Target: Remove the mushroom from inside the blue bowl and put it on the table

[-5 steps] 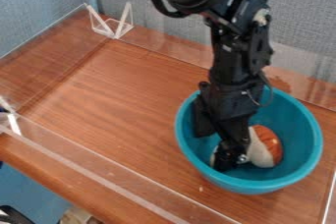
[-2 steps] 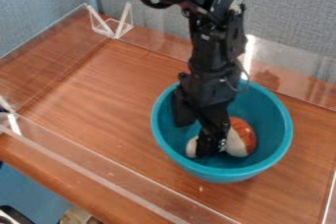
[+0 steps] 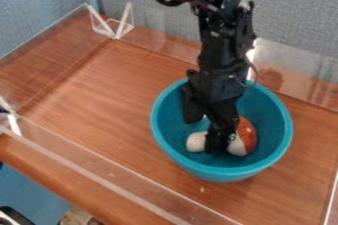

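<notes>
The black robot arm (image 3: pixel 222 32) is seen reaching down from the top of the frame, right of centre, and its claw (image 3: pixel 214 142) is lowered into the blue bowl (image 3: pixel 227 172) at the lower right. The claw is spread wide, and its dark fingers are set inside the bowl, over and beside the toy mushroom (image 3: pixel 247 135). Whether the mushroom is touched by the fingers cannot be told, as it is partly covered by them.

The mushroom is contained in the bowl, towards the right of its inside. Its rounded orange-brown cap is shown on the right of the claw, and pale parts of it are seen lower down, on both sides of a dark finger. The middle part of the bowl's inside is largely hidden by the claw.

The bowl, round, deep and teal-blue, is rested on the reddish-brown wood-grain table (image 3: pixel 106 96), by which much of the frame is filled. Part of the bowl's far rim is blocked from view by the arm. A white wire-like object (image 3: pixel 111 24) is placed at the upper left of the frame, near the grey wall (image 3: pixel 297 17). The pale edge of a clear plastic barrier is seen at the lower left.
</notes>
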`<state>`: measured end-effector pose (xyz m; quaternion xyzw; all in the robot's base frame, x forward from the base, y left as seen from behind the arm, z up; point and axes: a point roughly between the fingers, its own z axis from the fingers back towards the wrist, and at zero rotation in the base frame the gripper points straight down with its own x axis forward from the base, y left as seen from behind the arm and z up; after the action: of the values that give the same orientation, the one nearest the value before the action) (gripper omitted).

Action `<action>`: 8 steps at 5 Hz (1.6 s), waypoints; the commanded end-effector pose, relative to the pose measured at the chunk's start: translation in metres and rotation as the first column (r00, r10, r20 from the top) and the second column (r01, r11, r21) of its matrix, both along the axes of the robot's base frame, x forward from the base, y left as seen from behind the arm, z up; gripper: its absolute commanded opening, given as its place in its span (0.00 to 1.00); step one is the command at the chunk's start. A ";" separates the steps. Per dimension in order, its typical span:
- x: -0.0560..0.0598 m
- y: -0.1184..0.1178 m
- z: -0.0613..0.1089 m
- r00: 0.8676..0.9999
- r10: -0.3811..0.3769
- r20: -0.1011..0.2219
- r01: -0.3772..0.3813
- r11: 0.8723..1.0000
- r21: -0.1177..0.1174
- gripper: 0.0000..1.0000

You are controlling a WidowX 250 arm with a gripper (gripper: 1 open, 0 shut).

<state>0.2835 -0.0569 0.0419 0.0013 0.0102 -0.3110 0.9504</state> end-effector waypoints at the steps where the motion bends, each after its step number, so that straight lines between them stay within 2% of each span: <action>1: 0.015 -0.005 0.011 0.998 -0.005 0.055 0.006 1.000 -0.011 1.00; 4: 0.025 -0.011 0.006 0.998 -0.017 0.057 0.018 1.000 -0.017 1.00; 5: 0.025 -0.012 0.006 0.998 -0.024 0.057 0.025 1.000 -0.018 0.00; 7: 0.023 -0.017 0.009 0.997 -0.041 0.061 0.043 0.999 -0.024 0.00; 8: 0.023 -0.011 0.022 0.997 -0.011 0.078 0.014 1.000 -0.028 0.00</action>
<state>0.2955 -0.0683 0.0389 -0.0057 0.0125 -0.3187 0.9477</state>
